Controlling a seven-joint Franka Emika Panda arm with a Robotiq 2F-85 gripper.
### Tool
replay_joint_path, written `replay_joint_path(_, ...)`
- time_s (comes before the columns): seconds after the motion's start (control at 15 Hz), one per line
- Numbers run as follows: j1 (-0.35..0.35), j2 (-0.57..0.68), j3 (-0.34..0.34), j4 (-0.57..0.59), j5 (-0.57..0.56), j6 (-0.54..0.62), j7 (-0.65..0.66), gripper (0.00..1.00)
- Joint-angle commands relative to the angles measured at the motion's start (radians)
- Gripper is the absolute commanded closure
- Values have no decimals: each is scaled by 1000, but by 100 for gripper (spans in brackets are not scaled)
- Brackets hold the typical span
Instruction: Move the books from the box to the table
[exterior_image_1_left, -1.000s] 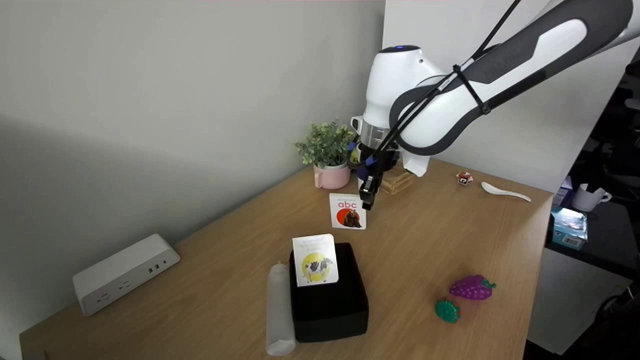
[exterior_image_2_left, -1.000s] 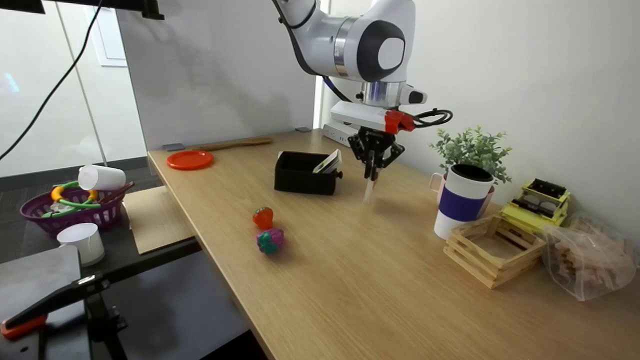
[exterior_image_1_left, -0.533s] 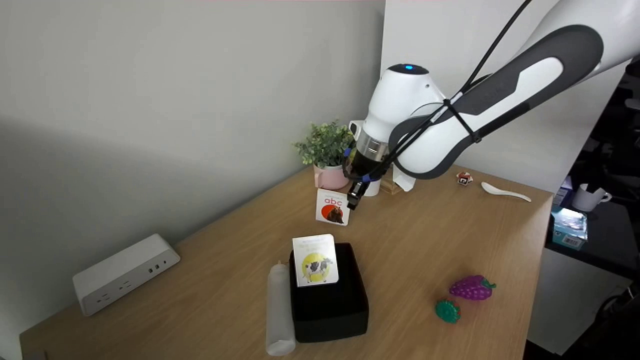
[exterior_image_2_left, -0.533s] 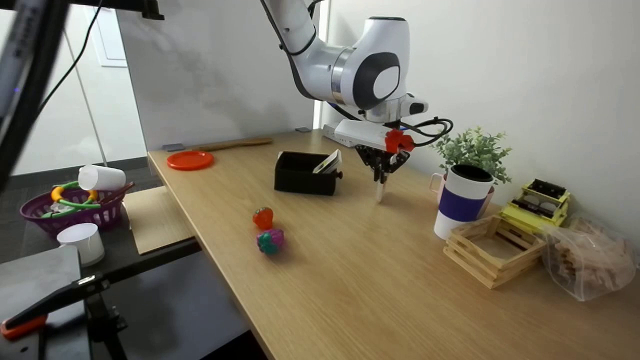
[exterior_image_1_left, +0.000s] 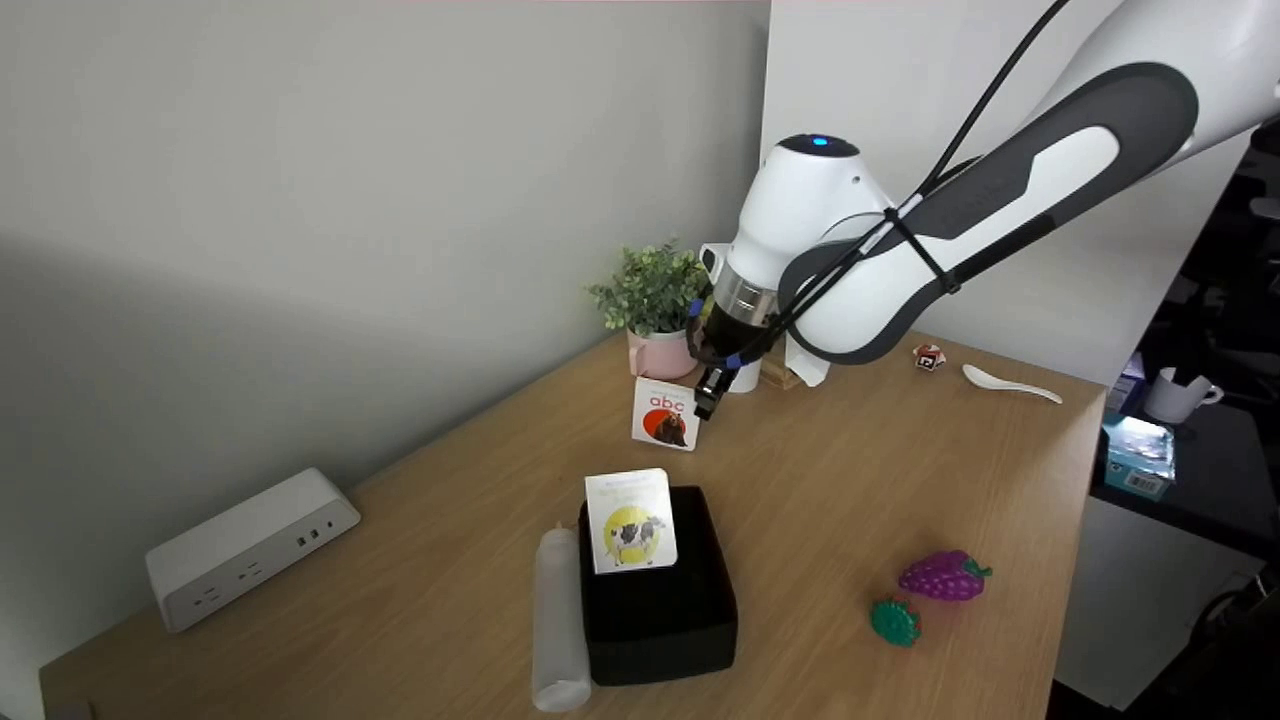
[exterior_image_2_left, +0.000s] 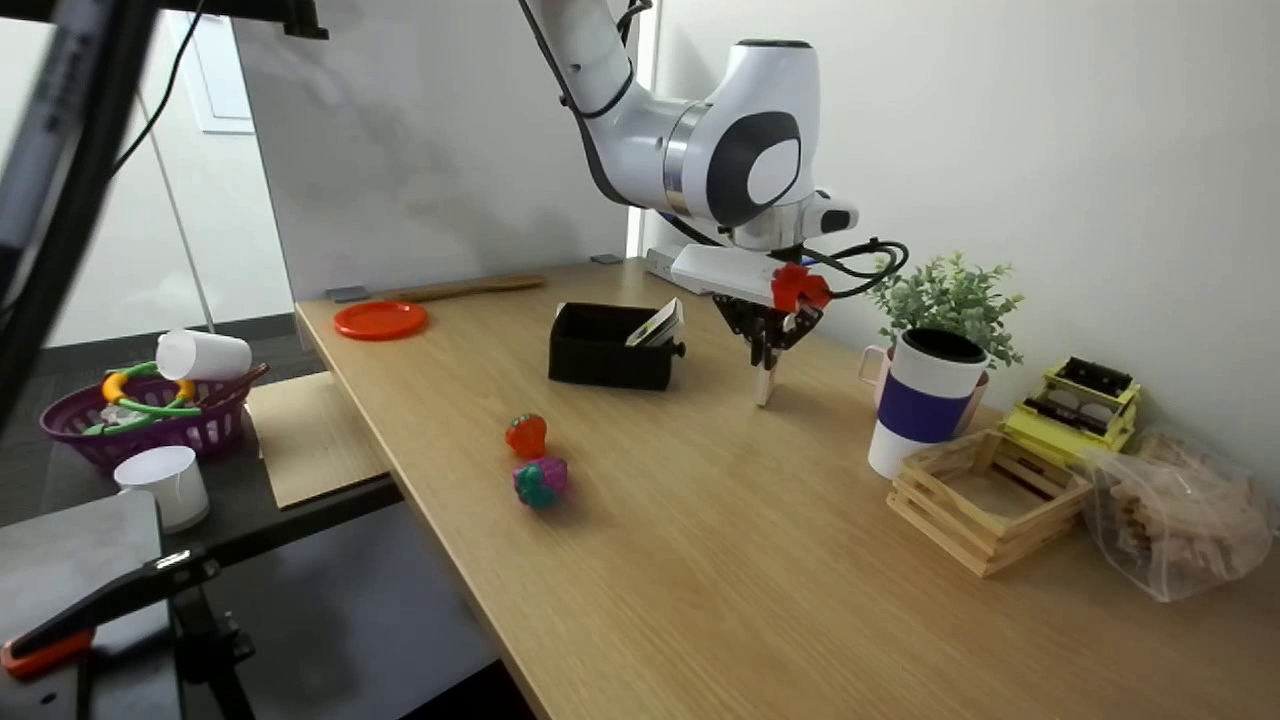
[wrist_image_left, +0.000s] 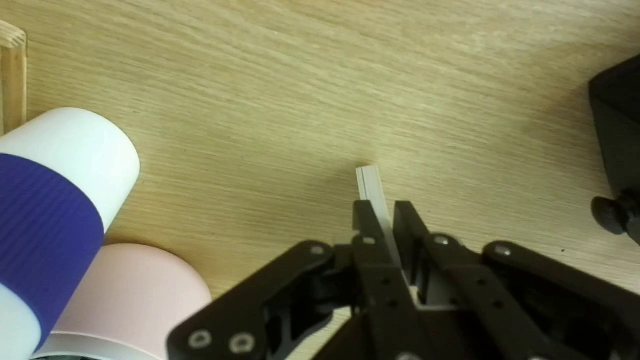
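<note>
My gripper (exterior_image_1_left: 704, 408) is shut on the abc book (exterior_image_1_left: 664, 412), a white booklet with a red circle and a bear. It grips the book near one upper edge; the gripper (exterior_image_2_left: 765, 360) and book (exterior_image_2_left: 767, 388) also show edge-on in an exterior view. In the wrist view the book's edge (wrist_image_left: 368, 182) lies between the fingertips (wrist_image_left: 382, 207). The book stands slightly tilted at the table (exterior_image_1_left: 830, 490); I cannot tell whether its bottom touches. The cow book (exterior_image_1_left: 632, 520), with a yellow circle, leans in the black box (exterior_image_1_left: 675, 645) over its rim.
A white bottle (exterior_image_1_left: 560, 610) lies beside the box. A potted plant (exterior_image_1_left: 664, 352) and a white-blue cup (exterior_image_2_left: 915, 410) stand by the wall, with a wooden crate (exterior_image_2_left: 985, 500) in front. Toy grapes (exterior_image_1_left: 943, 576) and a strawberry (exterior_image_1_left: 895, 622) lie near the table edge.
Since one second ago my gripper has moved a little away from the box with the abc book, and the book has tilted slightly. Over the last half second it has hardly moved.
</note>
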Motion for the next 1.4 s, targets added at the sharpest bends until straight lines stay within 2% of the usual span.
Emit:
replay_joint_path(0.0,28,-4,-32,2,-31,-27,37,96)
replay_joint_path(0.67,44,-6,-54,22,-46,-89,65,96)
replay_joint_path(0.73,44,-6,-54,24,-46,-93,66,82)
replay_joint_path(0.8,44,-6,-55,25,-46,-96,68,60)
replay_joint_path(1.33,43,-7,-54,29,-45,-102,71,6)
